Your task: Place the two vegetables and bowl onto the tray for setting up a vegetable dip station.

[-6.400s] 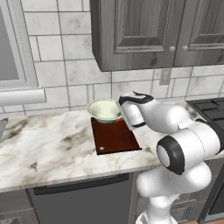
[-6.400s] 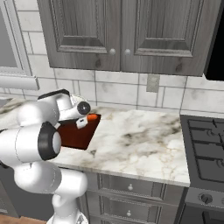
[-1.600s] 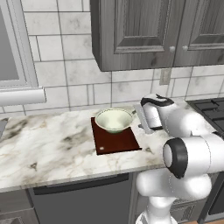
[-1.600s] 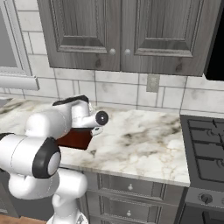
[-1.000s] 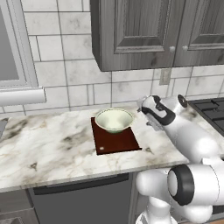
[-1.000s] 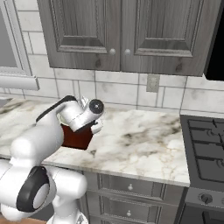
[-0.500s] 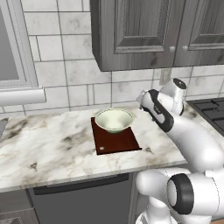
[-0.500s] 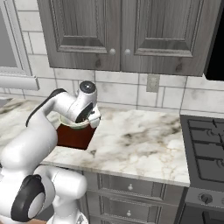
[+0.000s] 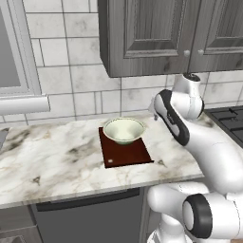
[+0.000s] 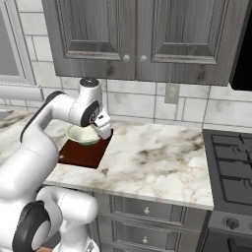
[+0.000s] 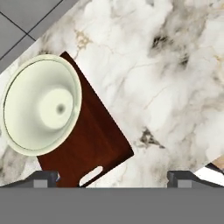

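Gripper (image 11: pixel 112 177) has lifted clear of bowl (image 9: pixel 124 130).

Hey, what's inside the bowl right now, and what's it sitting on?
The bowl looks empty; the hand view shows its bare pale inside. It sits on the far end of the tray, away from the slot handle. The tray surface under the bowl is covered, so anything there cannot be seen.

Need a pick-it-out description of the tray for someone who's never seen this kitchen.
Start at the marble counter below the grey wall cabinets. Near its middle lies the tray, a flat dark reddish-brown rectangular board with a slot handle at one end. It is the only dark slab on the pale stone, and the pale greenish-white bowl sits on its back end.
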{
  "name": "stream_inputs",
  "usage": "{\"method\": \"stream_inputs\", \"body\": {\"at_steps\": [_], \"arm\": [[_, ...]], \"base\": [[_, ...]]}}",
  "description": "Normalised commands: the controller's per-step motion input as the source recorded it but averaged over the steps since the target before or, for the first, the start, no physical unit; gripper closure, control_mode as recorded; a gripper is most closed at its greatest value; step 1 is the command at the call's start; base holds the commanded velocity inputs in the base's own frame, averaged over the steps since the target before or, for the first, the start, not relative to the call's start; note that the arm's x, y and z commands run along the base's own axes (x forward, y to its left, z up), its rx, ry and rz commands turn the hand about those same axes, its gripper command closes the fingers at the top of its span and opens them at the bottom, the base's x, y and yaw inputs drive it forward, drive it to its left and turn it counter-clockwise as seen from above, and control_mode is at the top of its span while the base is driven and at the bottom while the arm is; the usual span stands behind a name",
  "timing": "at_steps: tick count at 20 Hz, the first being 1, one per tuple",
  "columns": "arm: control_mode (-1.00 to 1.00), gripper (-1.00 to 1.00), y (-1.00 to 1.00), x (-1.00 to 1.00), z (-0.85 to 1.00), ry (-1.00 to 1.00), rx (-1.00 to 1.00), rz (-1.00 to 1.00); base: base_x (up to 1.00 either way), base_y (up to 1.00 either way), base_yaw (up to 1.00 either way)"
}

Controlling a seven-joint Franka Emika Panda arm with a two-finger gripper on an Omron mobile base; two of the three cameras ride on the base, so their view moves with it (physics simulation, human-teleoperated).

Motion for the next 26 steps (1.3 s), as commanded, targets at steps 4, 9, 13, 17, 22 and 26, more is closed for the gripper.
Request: {"method": "stream_inputs", "body": {"at_steps": [4,9,13,17,22,26], "arm": [[-1.0,-1.0,0.0,-0.35,0.06,0.1,-0.1,0.25],[-1.0,-1.0,0.0,-0.3,0.01,0.08,-0.09,0.26],[-1.0,-1.0,0.05,-0.23,0.0,0.02,-0.1,0.2],[-1.0,-1.0,0.17,-0.16,0.0,0.01,-0.1,0.16],[-1.0,-1.0,0.07,-0.24,0.0,0.0,-0.05,0.14],[-1.0,-1.0,0.0,-0.27,0.07,0.0,-0.01,0.12]], "base": [[0.0,0.0,0.0],[0.0,0.0,0.0],[0.0,0.0,0.0],[0.0,0.0,0.0],[0.0,0.0,0.0],[0.0,0.0,0.0]]}}
